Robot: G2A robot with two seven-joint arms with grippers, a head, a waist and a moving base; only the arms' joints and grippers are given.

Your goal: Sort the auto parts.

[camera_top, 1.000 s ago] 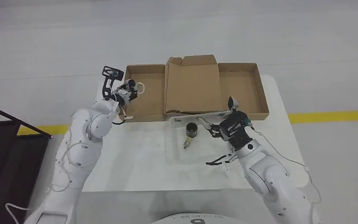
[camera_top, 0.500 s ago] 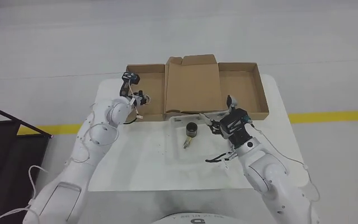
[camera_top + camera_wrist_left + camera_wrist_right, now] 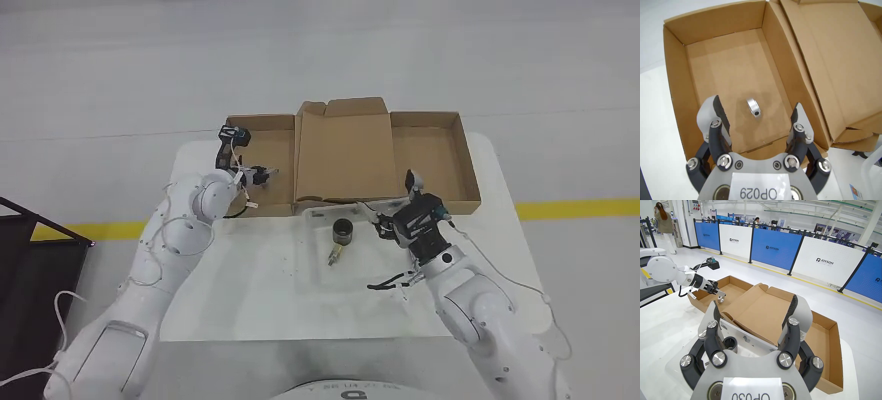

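Observation:
A silver ring (image 3: 754, 108) shows between my left gripper's (image 3: 756, 103) open fingers, over the floor of the cardboard box's left compartment (image 3: 272, 150). I cannot tell whether the ring rests on the floor or is in the air. The right wrist view has the ring (image 3: 721, 298) just under the left gripper (image 3: 718, 292). My right gripper (image 3: 755, 301) is open and holds nothing, in front of the box above a black cylinder (image 3: 730, 344). The cylinder (image 3: 343, 232) stands on the table beside a small brass-coloured part (image 3: 335, 256).
The box has a folded middle flap (image 3: 345, 150) and a bare right compartment (image 3: 432, 160). The two loose parts lie in a clear shallow tray (image 3: 372, 262) on the white table (image 3: 230, 290). A black frame (image 3: 30, 280) stands left of the table.
The left gripper has come down over the box's left compartment and opened. The right arm has barely moved.

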